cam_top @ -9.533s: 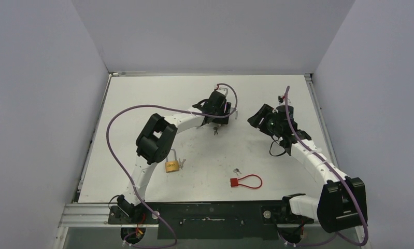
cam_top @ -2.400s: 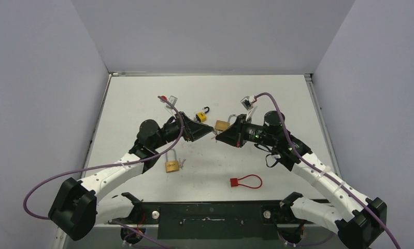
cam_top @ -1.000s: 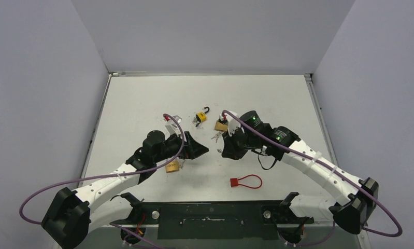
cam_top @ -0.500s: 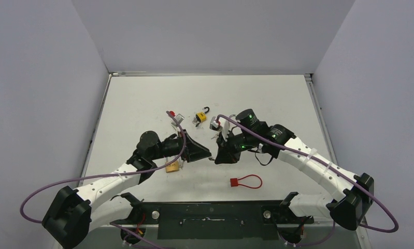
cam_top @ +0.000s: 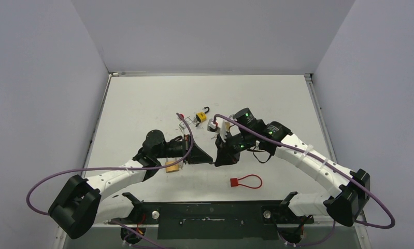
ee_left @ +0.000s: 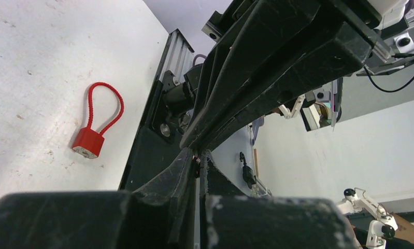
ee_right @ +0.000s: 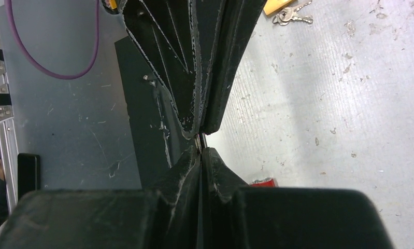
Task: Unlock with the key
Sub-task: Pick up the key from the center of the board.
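Observation:
My left gripper [cam_top: 209,157] and right gripper [cam_top: 218,157] meet tip to tip above the table, just near of its middle. Both are shut, and a thin sliver of metal, the key [ee_right: 198,141], is pinched where the tips meet. It also shows as a small dark piece, the key [ee_left: 198,158], in the left wrist view. A red cable padlock [cam_top: 245,181] lies on the table to the near right of the grippers. A brass padlock [cam_top: 172,166] with a bunch of keys lies under the left arm.
A yellow padlock [cam_top: 200,116] with an open shackle lies behind the grippers. The black base rail [cam_top: 210,213] runs along the near edge. Grey walls close in the left, right and back. The red cable padlock [ee_left: 94,139] lies close to that rail.
The left gripper has gone from wide open to shut at the right gripper's tip. Both grippers have drifted toward the near side of the table.

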Action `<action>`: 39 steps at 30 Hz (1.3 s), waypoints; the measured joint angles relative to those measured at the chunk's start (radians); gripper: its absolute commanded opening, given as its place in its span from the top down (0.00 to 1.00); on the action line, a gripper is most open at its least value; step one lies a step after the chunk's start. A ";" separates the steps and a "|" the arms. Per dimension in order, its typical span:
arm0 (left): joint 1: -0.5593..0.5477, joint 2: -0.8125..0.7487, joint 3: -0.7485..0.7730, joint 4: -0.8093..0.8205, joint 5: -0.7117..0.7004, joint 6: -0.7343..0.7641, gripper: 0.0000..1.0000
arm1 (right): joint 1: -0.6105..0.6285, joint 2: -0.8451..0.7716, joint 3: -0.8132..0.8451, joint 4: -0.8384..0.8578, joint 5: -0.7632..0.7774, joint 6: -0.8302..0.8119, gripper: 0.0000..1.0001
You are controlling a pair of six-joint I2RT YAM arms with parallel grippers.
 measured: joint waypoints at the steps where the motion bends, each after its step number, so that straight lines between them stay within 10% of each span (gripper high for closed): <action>1: 0.000 0.002 0.000 0.002 0.006 -0.001 1.00 | 0.000 0.001 0.002 -0.003 0.000 0.001 1.00; 6: -0.002 0.001 0.000 0.017 0.023 0.002 1.00 | 0.001 0.001 0.008 -0.011 -0.003 0.018 0.98; 10: -0.003 -0.018 0.000 0.018 0.008 0.008 1.00 | -0.001 -0.002 0.008 0.008 0.008 0.065 0.41; 17: -0.013 -0.165 -0.011 0.060 -0.179 0.023 1.00 | -0.071 -0.177 -0.164 0.335 0.112 0.369 0.27; 29: -0.015 -0.301 -0.015 0.145 -0.540 0.109 1.00 | -0.043 -0.376 -0.452 1.080 0.531 1.020 0.31; 39: -0.015 -0.286 -0.053 0.278 -0.698 0.040 1.00 | -0.006 -0.232 -0.452 1.360 0.534 1.155 0.69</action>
